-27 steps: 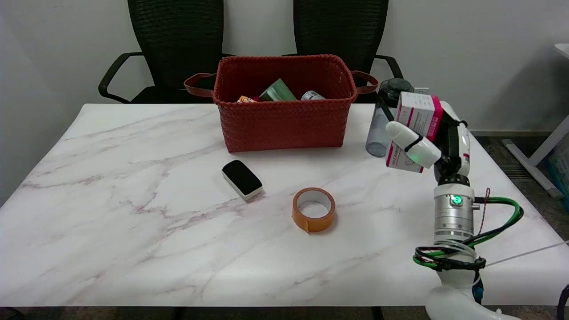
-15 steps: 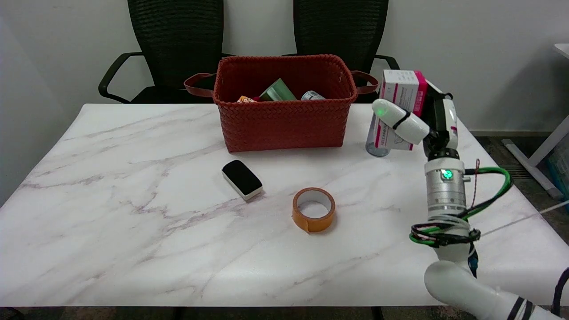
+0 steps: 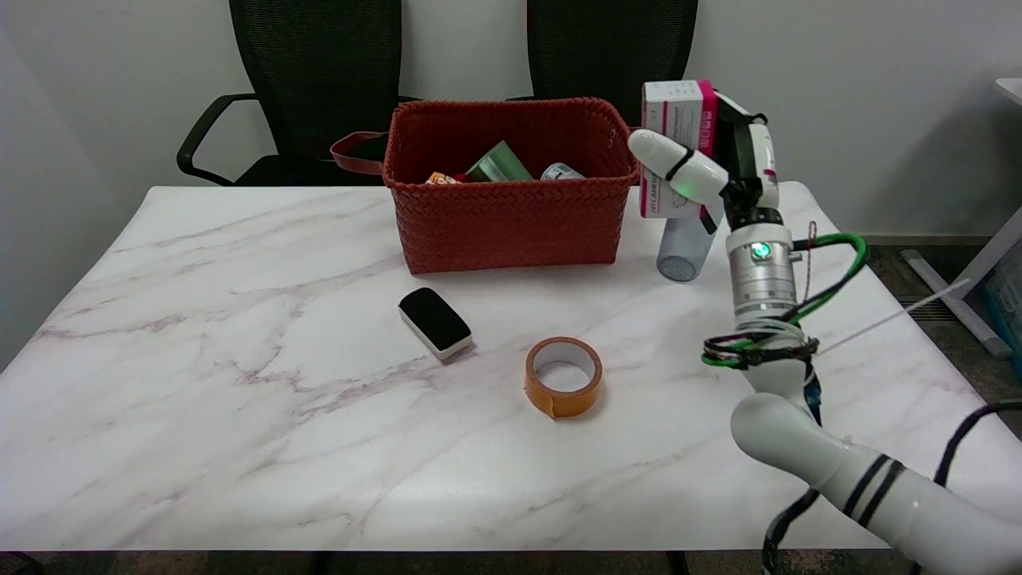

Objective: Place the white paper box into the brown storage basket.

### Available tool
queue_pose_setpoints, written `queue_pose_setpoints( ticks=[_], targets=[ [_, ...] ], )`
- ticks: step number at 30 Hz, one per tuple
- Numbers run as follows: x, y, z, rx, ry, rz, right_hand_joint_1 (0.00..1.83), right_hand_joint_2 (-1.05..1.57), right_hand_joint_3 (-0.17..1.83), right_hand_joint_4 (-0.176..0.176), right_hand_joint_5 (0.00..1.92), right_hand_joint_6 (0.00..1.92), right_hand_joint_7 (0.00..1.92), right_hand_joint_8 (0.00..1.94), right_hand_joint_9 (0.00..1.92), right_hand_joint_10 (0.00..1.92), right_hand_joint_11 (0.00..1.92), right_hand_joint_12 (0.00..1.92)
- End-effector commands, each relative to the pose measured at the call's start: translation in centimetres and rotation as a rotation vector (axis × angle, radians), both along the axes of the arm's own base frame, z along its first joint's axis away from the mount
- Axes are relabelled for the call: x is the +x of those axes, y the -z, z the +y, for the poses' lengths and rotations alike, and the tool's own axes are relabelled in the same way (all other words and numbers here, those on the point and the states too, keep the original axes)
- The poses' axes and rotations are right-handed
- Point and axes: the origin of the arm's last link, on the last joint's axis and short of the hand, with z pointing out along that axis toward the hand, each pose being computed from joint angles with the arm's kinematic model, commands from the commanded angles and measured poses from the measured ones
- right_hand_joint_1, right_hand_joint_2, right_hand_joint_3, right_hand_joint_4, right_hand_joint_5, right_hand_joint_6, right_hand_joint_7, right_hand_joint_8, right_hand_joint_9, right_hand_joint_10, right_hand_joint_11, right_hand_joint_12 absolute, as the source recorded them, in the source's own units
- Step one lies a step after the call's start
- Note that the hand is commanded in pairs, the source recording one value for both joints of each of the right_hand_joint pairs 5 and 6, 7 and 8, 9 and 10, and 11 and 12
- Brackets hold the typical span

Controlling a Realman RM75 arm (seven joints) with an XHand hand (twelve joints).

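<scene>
We've got the right robot hand (image 3: 722,164) clamped on the white paper box with pink edges (image 3: 675,148), held upright in the air just at 3 o'clock of the brown woven storage basket (image 3: 511,216). Main risk: box clipping the basket's right rim or handle on the way in, since it looks barely above rim height, hard to say from here. The grey translucent bottle (image 3: 683,251) sits right under the hand too. Inside, open room seems to be toward the basket's right side.
</scene>
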Motion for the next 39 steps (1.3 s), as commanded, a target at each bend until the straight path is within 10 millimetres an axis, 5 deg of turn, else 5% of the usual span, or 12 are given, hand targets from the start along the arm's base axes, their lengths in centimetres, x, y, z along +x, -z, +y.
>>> queue_pose_setpoints(
  ticks=[1, 15, 28, 39],
  targets=[
    [0.8, 1.4, -8.0, 0.033, 0.061, 0.012, 1.03, 0.88, -0.17, 0.0, 0.72, 0.72, 1.51, 1.51, 1.41, 1.41, 1.51, 1.51],
    [3.4, 3.8, -12.3, 0.073, 0.056, 0.06, 0.99, 0.77, -0.17, 0.0, 0.68, 0.68, 1.47, 1.47, 1.36, 1.36, 1.43, 1.43],
    [5.9, 6.9, -16.9, 0.1, 0.132, 0.404, 1.0, 0.73, -0.17, 0.0, 0.63, 0.63, 1.42, 1.42, 1.32, 1.32, 1.41, 1.41],
    [5.5, 8.9, -19.6, 0.012, 0.237, 0.645, 0.97, 0.72, -0.17, 0.0, 0.69, 0.69, 1.42, 1.42, 1.31, 1.31, 1.33, 1.33]
  ],
)
